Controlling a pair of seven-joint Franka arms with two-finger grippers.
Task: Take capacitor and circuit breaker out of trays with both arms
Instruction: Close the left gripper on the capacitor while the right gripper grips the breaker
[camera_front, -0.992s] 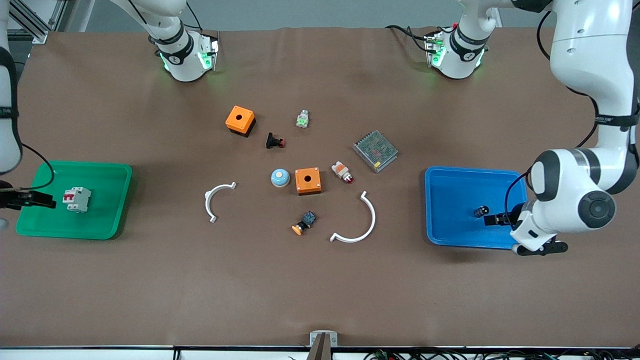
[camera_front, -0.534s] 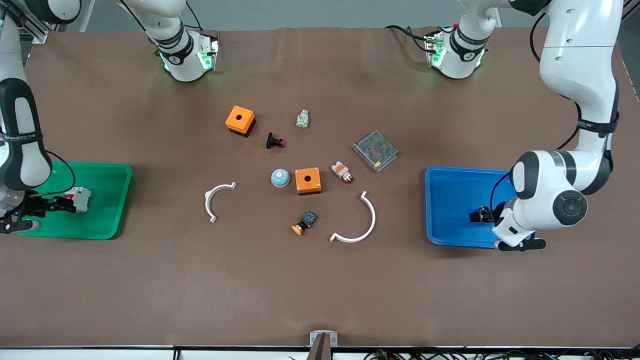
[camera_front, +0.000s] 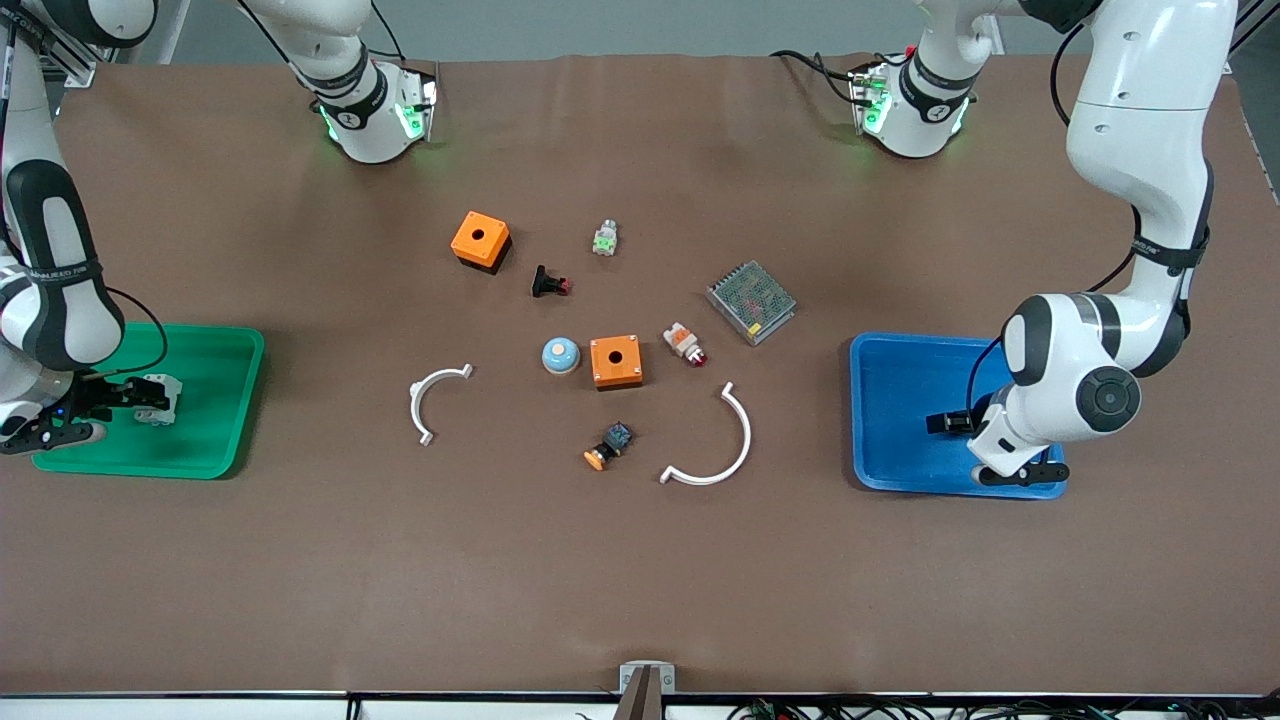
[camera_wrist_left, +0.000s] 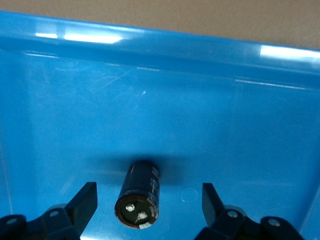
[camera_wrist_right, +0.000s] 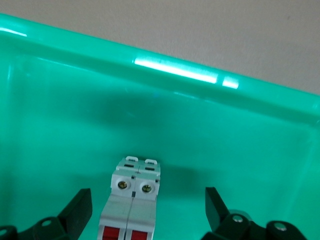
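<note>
The capacitor (camera_wrist_left: 138, 195) stands on its end in the blue tray (camera_front: 900, 370), between the spread fingers of the left gripper (camera_wrist_left: 150, 207), its long axis pointing straight out from the gripper, so the fingers would close across its round body. In the green tray (camera_front: 215, 345), the breaker (camera_wrist_right: 131, 202) sits likewise between the right gripper (camera_wrist_right: 148, 210)'s open, untouching fingers, long axis in line with them.

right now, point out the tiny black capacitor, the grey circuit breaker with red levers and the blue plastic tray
tiny black cylinder capacitor (camera_wrist_left: 138, 195): left wrist view, on its dark side wall.
light-grey circuit breaker with red switch levers (camera_wrist_right: 131, 205): right wrist view, on its grey body.
blue plastic tray (camera_front: 900, 362): front view, on its bare floor.
</note>
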